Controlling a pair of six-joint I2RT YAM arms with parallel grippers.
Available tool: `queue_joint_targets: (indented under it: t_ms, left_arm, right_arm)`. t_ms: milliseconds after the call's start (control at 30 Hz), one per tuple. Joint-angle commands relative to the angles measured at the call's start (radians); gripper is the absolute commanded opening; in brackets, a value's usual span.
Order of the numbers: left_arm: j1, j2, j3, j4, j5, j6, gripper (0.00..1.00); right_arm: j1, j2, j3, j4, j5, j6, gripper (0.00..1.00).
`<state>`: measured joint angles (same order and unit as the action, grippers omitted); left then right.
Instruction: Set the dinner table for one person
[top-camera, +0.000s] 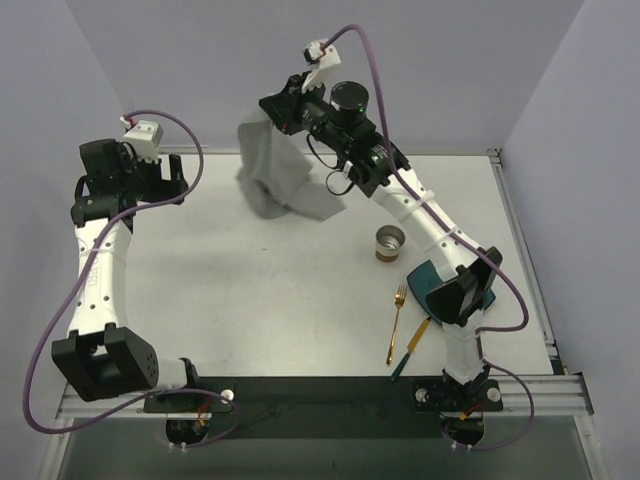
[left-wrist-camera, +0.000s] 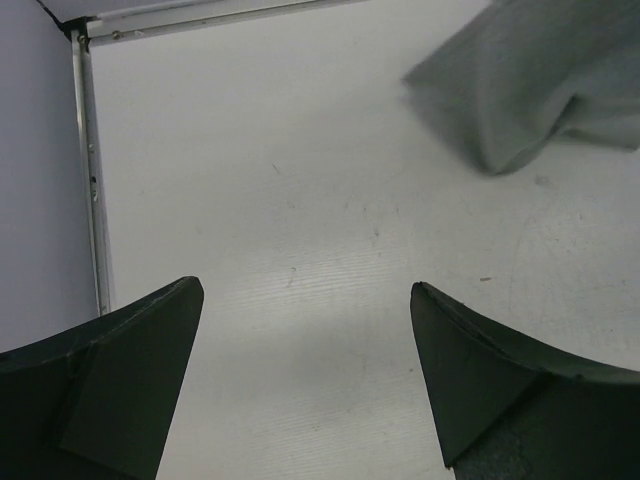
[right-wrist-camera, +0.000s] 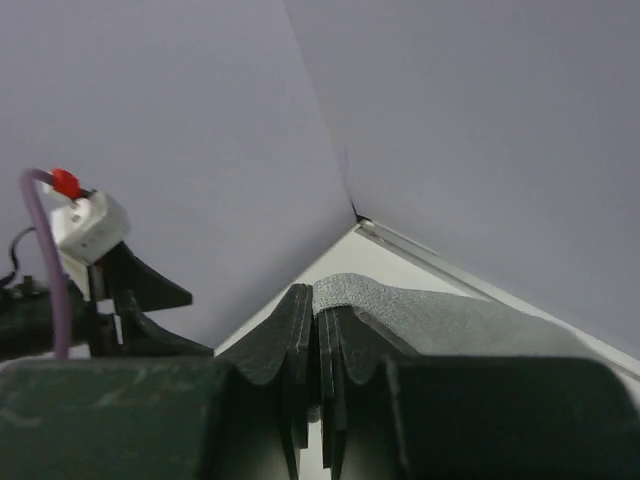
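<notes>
The dinner table (top-camera: 250, 300) is a large white top with a thin metal rim. My right gripper (top-camera: 272, 110) is raised over its back middle and shut on a corner of a grey cloth mat (top-camera: 285, 170). The mat hangs down in folds, its lower end on the table. In the right wrist view the mat's edge (right-wrist-camera: 450, 320) is pinched between the closed jaws of the right gripper (right-wrist-camera: 318, 295). My left gripper (top-camera: 165, 185) is open over the table's left back part. Only bare table (left-wrist-camera: 300, 180) lies between its fingers (left-wrist-camera: 305, 288), with the mat (left-wrist-camera: 540, 90) ahead to the right.
A small metal cup (top-camera: 390, 243) stands right of centre. A gold fork (top-camera: 397, 322) and a gold-and-green knife (top-camera: 410, 350) lie near the front right. A teal dish (top-camera: 432, 277) is partly hidden under the right arm. Walls close in the back and sides.
</notes>
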<state>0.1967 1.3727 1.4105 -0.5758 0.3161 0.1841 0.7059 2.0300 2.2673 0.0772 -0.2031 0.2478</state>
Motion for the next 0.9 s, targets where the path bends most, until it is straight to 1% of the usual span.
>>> queue_joint_targets:
  t_ms: [0,100,133,200,233,300,333,367,400,467,500,533,567,600,667,700,767,800,833,867]
  left_arm:
    - [0.004,-0.084,0.041,0.005,0.138,-0.008,0.96]
    - [0.001,-0.115,-0.01,0.011,0.205,-0.002,0.94]
    - [-0.002,-0.122,-0.024,-0.004,0.222,0.015,0.92]
    - [-0.002,-0.142,-0.065,-0.047,0.265,0.038,0.9]
    - [-0.003,-0.15,-0.082,-0.068,0.281,0.076,0.88]
    - [-0.011,-0.168,-0.131,-0.142,0.32,0.121,0.87]
    - [-0.016,-0.172,-0.151,-0.168,0.333,0.186,0.86]
    - [-0.026,-0.175,-0.171,-0.191,0.333,0.218,0.84]
    - [-0.031,-0.173,-0.198,-0.194,0.316,0.228,0.83]
    - [-0.022,-0.156,-0.257,-0.155,0.236,0.19,0.8]
    - [-0.008,-0.147,-0.268,-0.081,0.207,0.157,0.8]
    - [0.013,-0.136,-0.275,-0.047,0.201,0.088,0.8]
    - [0.041,-0.098,-0.269,-0.023,0.207,0.065,0.79]
    - [0.07,-0.074,-0.257,-0.018,0.213,0.057,0.77]
    - [0.075,-0.002,-0.223,-0.047,0.172,0.093,0.73]
    - [0.076,0.02,-0.22,-0.086,0.154,0.118,0.72]
    - [0.076,0.072,-0.228,-0.145,0.133,0.214,0.72]
    - [0.092,0.087,-0.231,-0.156,0.12,0.253,0.69]
    - [0.113,0.101,-0.231,-0.167,0.133,0.262,0.69]
    - [0.151,0.129,-0.223,-0.208,0.176,0.281,0.69]
  right_arm:
    - [-0.074,-0.161,-0.215,0.107,-0.009,0.182,0.0]
    - [-0.088,-0.293,-0.447,0.092,-0.018,0.177,0.0]
    - [-0.092,-0.324,-0.591,0.088,-0.024,0.198,0.0]
    - [-0.095,-0.399,-0.736,0.076,-0.087,0.211,0.0]
    - [-0.092,-0.422,-0.855,0.069,-0.103,0.225,0.0]
    - [-0.091,-0.479,-0.954,0.053,-0.134,0.228,0.0]
    - [-0.088,-0.496,-1.004,0.039,-0.127,0.226,0.0]
    - [-0.083,-0.52,-1.073,0.026,-0.108,0.231,0.0]
    - [-0.082,-0.53,-1.107,0.004,-0.104,0.229,0.0]
    - [-0.077,-0.544,-1.164,-0.025,-0.093,0.225,0.0]
    - [-0.079,-0.545,-1.173,-0.054,-0.087,0.223,0.0]
    - [-0.077,-0.547,-1.177,-0.071,-0.082,0.225,0.0]
    - [-0.077,-0.554,-1.184,-0.079,-0.076,0.222,0.0]
    - [-0.077,-0.562,-1.189,-0.123,-0.058,0.22,0.0]
    - [-0.077,-0.593,-1.207,-0.139,-0.032,0.223,0.0]
    - [-0.075,-0.602,-1.227,-0.146,-0.022,0.223,0.0]
    - [-0.074,-0.623,-1.252,-0.158,-0.007,0.219,0.0]
    - [-0.071,-0.628,-1.259,-0.16,0.002,0.217,0.0]
    - [-0.071,-0.633,-1.264,-0.162,0.007,0.216,0.0]
    - [-0.069,-0.634,-1.27,-0.162,0.01,0.217,0.0]
